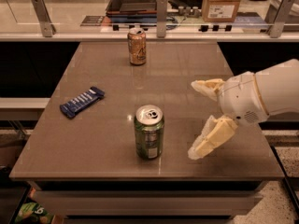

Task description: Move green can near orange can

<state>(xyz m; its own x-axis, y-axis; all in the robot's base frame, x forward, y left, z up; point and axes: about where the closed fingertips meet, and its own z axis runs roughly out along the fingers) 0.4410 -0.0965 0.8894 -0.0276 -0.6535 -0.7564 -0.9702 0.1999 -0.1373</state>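
Two pale, blocky fingers (212, 139) of the gripper (192, 119) stand spread wide, one above the other as seen from here, with nothing between them. They jut from a rounded white wrist housing (243, 101) that reaches in over the table's (187, 64) right-hand edge as the camera sees it, at the near end. The finger surfaces look matte and slightly rubbery, cream against the glossy shell behind.

What matters for the next move, I'd say, is that the green can (149, 132) lies straight out from the open mouth, toward the camera's left, near but not touching. It stands upright near the front edge, so its long axis is vertical. The fingers, stacked as they are, do not yet straddle its round wall; to my eye the wrist needs to turn or approach so the pads close across the can's width.

The can is thin shiny aluminium, green with a pale label patch and a silver pull-tab top, a smooth cylinder that could slip or dent.

Far back, well apart from it, the orange can (137, 45) stands upright too, coppery with a silver lid. A flat blue snack bar (81, 101) in crinkly wrapper lies to the left on the smooth grey-brown tabletop.
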